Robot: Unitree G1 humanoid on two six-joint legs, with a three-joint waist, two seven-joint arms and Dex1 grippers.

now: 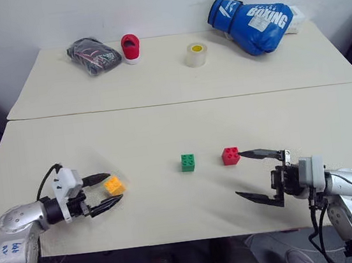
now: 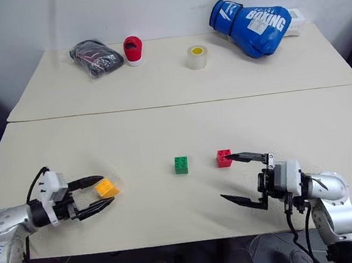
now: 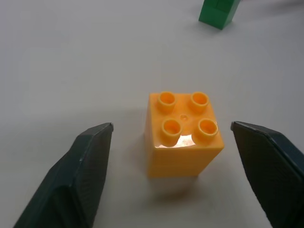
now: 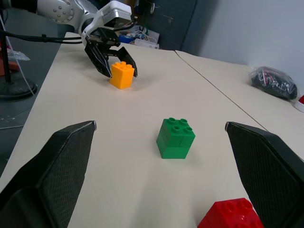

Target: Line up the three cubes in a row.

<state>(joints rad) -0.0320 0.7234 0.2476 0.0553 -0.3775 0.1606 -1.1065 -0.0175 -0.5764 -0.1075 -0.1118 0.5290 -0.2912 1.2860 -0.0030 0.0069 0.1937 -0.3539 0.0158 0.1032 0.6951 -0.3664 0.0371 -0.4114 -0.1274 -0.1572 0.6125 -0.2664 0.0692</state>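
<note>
The left gripper (image 1: 108, 191) sits low at the near left of the table (image 1: 157, 82), its two black fingers (image 3: 80, 166) parted around the yellow-orange brick (image 1: 114, 185) with a gap on each side, not yet gripping it; the right gripper (image 1: 252, 175) hangs at the near right, spread wide and empty, one fingertip just beside the red brick (image 1: 230, 155); the green brick (image 1: 187, 162) stands left of the red, near it and roughly level; the yellow-orange brick lies well apart to the left and slightly nearer; judged so, two bricks already suggest a row and the third remains to be brought in line.
</note>
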